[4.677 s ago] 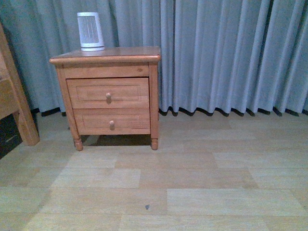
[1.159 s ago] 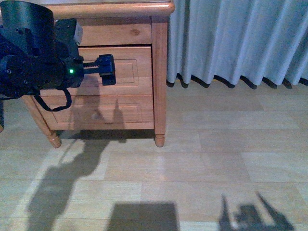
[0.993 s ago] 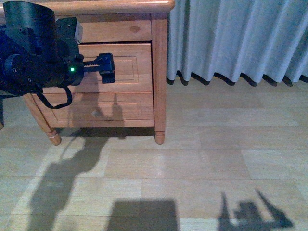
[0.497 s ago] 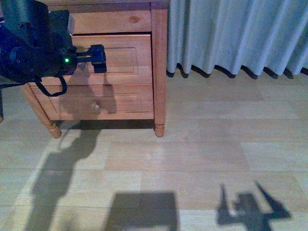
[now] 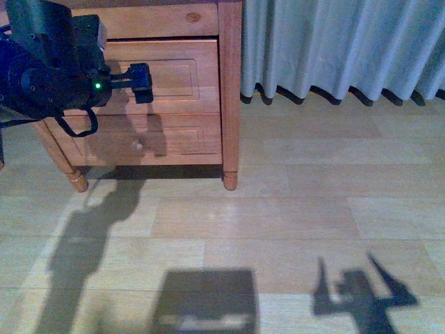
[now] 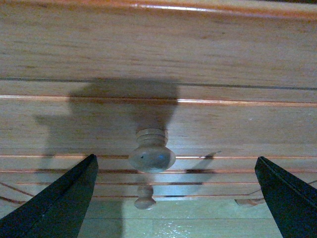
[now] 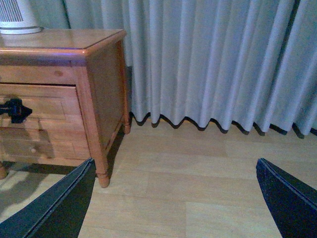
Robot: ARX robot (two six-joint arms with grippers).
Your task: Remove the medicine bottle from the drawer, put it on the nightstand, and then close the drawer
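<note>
The nightstand [image 5: 229,83] stands at the upper left, its top [image 7: 64,42] bare at this end. Its taller upper drawer [image 5: 184,73] is shut, so the medicine bottle is hidden. My left gripper [image 5: 139,82] is held open right in front of that drawer. In the left wrist view the drawer's round knob [image 6: 152,152] lies between the widely spread fingers [image 6: 59,203] of the left gripper [image 6: 176,159], and nothing touches it. My right gripper [image 7: 173,163] is open over bare floor to the right of the nightstand. In the front view it shows only as a shadow.
The shallower lower drawer [image 5: 181,136] with its small knob [image 5: 139,145] is shut too. A tall white ribbed cylinder [image 7: 15,17] stands on the nightstand's top. Grey curtains [image 5: 334,42] hang behind, reaching the wooden floor [image 5: 292,209].
The robot has come close to the nightstand and the left arm has entered the view. Over the last second the open left gripper has kept to the upper drawer's front while the view shifted slightly.
</note>
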